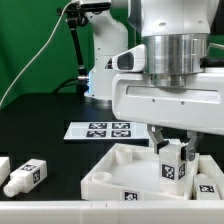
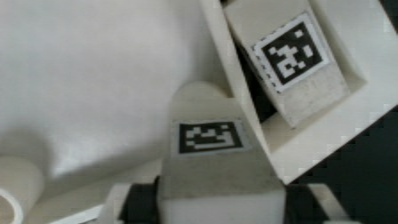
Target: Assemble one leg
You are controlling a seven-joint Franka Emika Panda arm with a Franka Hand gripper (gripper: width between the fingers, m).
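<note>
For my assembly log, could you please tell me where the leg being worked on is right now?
In the exterior view, the leg stands upright between the gripper fingers, over the tray-like piece's corner on that view's right.

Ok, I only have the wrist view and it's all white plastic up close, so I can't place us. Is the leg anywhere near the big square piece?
Observer: Yes. The gripper holds the leg upright over the square tray-like piece, toward the exterior view's right. I cannot tell whether they touch.
Operator: Any other legs out there?
Observer: A spare leg lies on its side on the table at the exterior view's left, clear of the tray-like piece.
Operator: And the marker board?
Observer: The marker board lies flat behind the tray-like piece, apart from it.
</note>
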